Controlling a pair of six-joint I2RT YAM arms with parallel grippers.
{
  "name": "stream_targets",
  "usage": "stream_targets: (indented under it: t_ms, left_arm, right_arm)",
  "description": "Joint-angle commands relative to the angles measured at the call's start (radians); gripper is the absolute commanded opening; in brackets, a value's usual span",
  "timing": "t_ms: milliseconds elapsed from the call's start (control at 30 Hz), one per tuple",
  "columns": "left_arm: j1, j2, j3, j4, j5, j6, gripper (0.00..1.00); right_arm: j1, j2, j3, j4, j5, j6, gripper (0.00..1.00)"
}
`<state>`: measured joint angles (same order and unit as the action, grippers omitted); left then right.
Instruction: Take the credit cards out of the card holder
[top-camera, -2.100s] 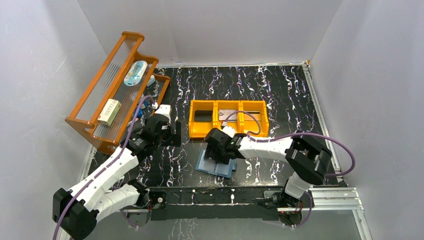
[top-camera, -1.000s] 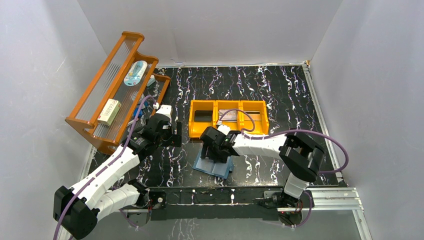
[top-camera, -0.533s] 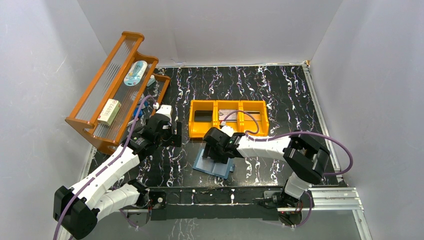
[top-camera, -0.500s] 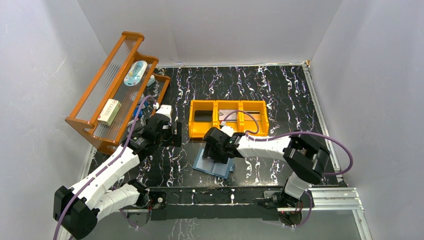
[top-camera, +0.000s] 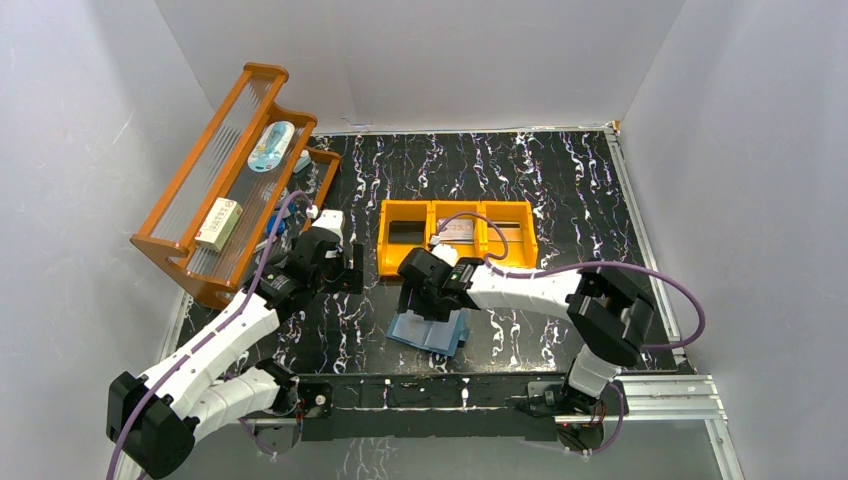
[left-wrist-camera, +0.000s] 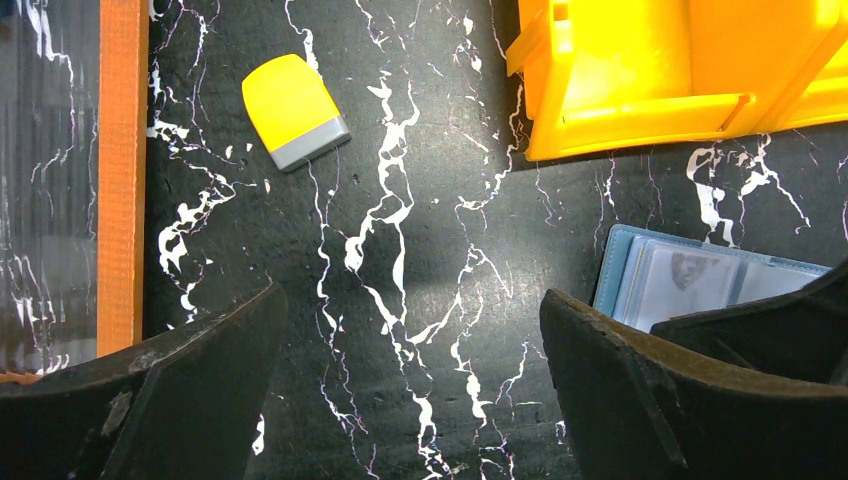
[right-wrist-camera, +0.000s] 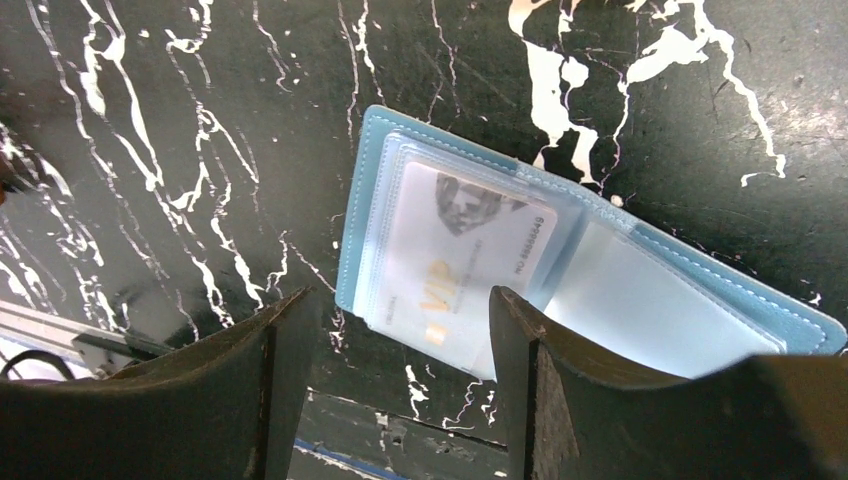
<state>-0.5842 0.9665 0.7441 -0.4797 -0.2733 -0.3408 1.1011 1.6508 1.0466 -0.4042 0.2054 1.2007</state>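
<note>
Right gripper (right-wrist-camera: 398, 300) hung right over the open card holder (top-camera: 430, 340), jaws parted with nothing between them; couldn't tell whether the tips touched it. The holder lay flat on the table (top-camera: 560, 190), centre and close to the near edge, just near of the orange bin (left-wrist-camera: 640, 105), and sat skewed to the fingers. One pale card (right-wrist-camera: 455, 255) with a portrait and gold lettering was tucked under clear plastic in the holder's left half. The pocket beside it (right-wrist-camera: 640, 300) looked empty. Left gripper (left-wrist-camera: 410, 300) was fully released and idle, hovering over bare table left of the bin, with a yellow block (left-wrist-camera: 293, 110) beyond it and the holder's corner just at its right finger. My read: the step was pulling that card out, and a straight pinch from above would likely have clamped plastic and card together. Better would have been to rotate the wrist square to the card, find the pocket's open edge (couldn't tell which side from here), set one finger on the card face and drag it toward that edge until a lip stuck out, then pinch the lip. The holder looked light enough to slide or fold shut, so I'd have brought the left gripper over to pin the empty half first.
</note>
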Motion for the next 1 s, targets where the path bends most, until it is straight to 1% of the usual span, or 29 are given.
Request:
stream_targets:
  t_ms: [0,133,300,433,533,633,767,900,967]
  left_arm:
    - [0.004,-0.018,0.004,-0.014,-0.011,-0.001,0.98]
    - [0.004,-0.018,0.003,-0.014,-0.013,-0.001,0.98]
    - [0.004,-0.015,0.004,-0.014,-0.012,-0.002,0.98]
    - [0.004,-0.008,0.005,-0.014,-0.006,-0.001,0.98]
    - [0.004,-0.007,0.005,-0.014,-0.006,-0.001,0.98]
    - [0.004,-0.004,0.005,-0.014,-0.004,-0.001,0.98]
    - [0.004,-0.001,0.005,-0.014,0.004,-0.001,0.98]
    - [0.004,0.001,0.002,-0.009,0.048,-0.001,0.98]
    - [0.004,0.001,-0.003,0.001,0.108,-0.003,0.98]
  right_arm:
    - [0.005,0.043,0.012,-0.001,0.001,-0.001,0.71]
    - [0.004,0.079,-0.03,0.046,-0.015,0.005,0.71]
    - [0.003,0.084,-0.059,0.017,-0.014,0.027,0.7]
    - [0.003,0.05,-0.106,0.031,-0.004,0.043,0.7]
    - [-0.001,0.008,-0.157,0.084,-0.015,0.048,0.7]
    - [-0.007,0.003,-0.193,0.132,-0.046,0.056,0.69]
    - [-0.015,0.013,-0.208,0.142,-0.056,0.064,0.69]
    - [-0.028,-0.002,-0.233,0.142,-0.049,0.077,0.69]
    - [-0.036,-0.023,-0.273,0.171,-0.056,0.093,0.69]
